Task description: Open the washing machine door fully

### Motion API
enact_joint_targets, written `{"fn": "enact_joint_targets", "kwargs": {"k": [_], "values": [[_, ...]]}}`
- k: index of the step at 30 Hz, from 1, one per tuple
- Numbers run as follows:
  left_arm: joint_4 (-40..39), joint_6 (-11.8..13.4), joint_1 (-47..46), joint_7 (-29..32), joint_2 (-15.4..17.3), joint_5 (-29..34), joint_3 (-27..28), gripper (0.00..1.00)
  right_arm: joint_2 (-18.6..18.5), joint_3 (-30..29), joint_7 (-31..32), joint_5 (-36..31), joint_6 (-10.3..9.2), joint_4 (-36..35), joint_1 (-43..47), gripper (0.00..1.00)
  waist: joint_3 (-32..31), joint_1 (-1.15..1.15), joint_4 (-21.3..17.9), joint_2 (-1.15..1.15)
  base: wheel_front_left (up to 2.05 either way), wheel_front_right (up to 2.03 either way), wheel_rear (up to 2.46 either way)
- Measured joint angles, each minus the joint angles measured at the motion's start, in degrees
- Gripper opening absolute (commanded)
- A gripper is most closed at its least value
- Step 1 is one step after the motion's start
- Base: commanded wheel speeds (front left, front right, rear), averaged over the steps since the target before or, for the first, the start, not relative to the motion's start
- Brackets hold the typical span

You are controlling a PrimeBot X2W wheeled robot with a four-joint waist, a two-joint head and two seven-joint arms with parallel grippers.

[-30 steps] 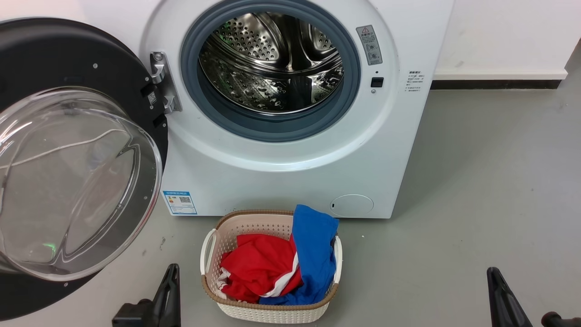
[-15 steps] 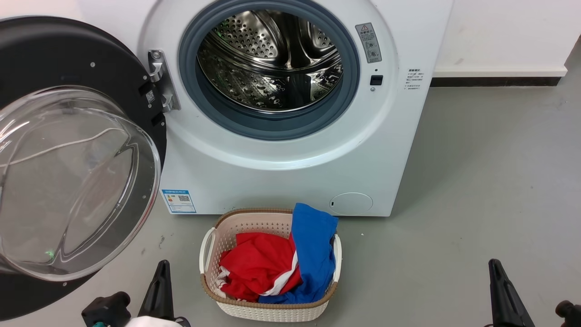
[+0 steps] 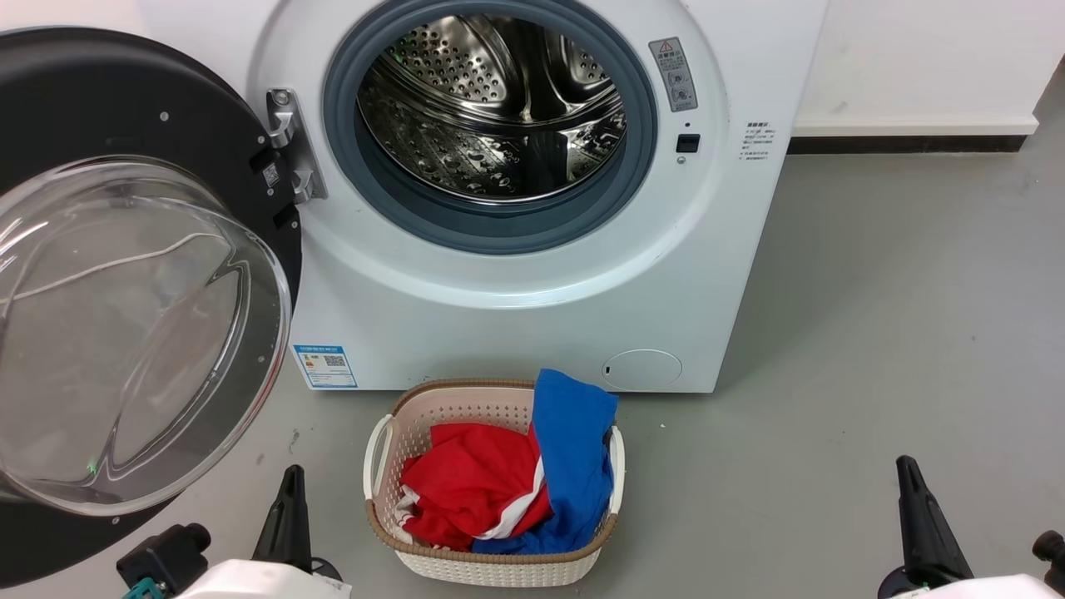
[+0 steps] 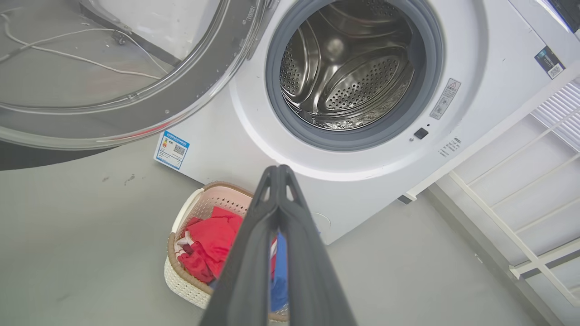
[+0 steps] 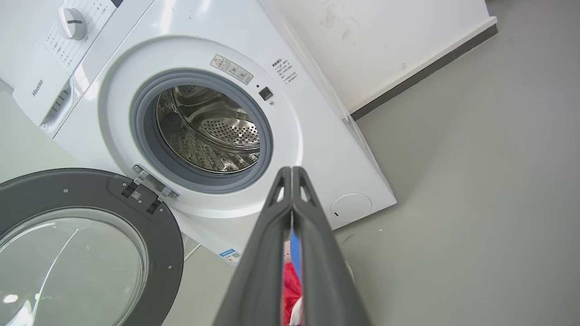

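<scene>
The washing machine door (image 3: 100, 91) seems swung fully wide; the left gripper (image 4: 278, 168) and right gripper (image 5: 291, 168), fingers pressed together, are best held clear

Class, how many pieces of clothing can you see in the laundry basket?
2: a red garment fills the left of the basket, and a blue garment drapes over its right rim. Others may lie hidden underneath.
</scene>
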Motion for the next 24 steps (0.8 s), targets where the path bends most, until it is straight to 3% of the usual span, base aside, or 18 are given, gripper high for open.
{"fn": "enact_joint_targets", "kwargs": {"k": [24], "values": [[1.4, -1.2, -3.0, 4.6, 0.0, -19.2, 1.5, 0.0, -0.4, 0.0, 4.2, 18.6, 0.0, 3.1, -4.4, 0.0, 0.6, 0.0, -0.4, 0.0, 0.0, 0.0, 0.0]]}}
